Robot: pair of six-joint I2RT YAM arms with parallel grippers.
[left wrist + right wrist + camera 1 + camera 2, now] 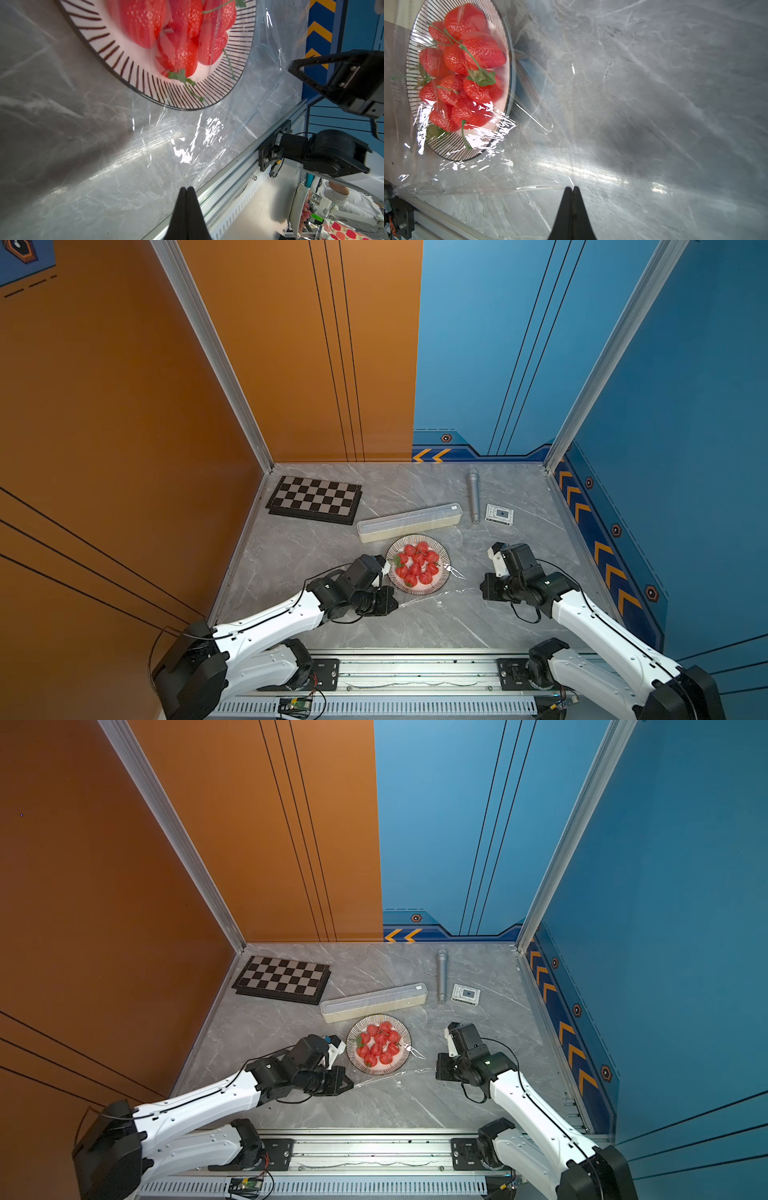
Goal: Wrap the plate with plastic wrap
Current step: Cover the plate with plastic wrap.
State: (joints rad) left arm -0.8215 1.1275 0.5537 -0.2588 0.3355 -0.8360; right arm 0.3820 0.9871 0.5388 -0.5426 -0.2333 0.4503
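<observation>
Here, the left hand (187, 188) and right hand (572, 187) are both closed tip to tip, apparently pinching the edge of plastic wrap (529, 166) draped over the plate (415, 591) of strawberries (417, 564).

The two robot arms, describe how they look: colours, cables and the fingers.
The left arm and right arm both have glossy white shells with black joints. A thin black cable loops loosely along each. Each wrist carries a boxy black camera housing on a white bracket. The fingers are matte black and taper to slim tips.
</observation>
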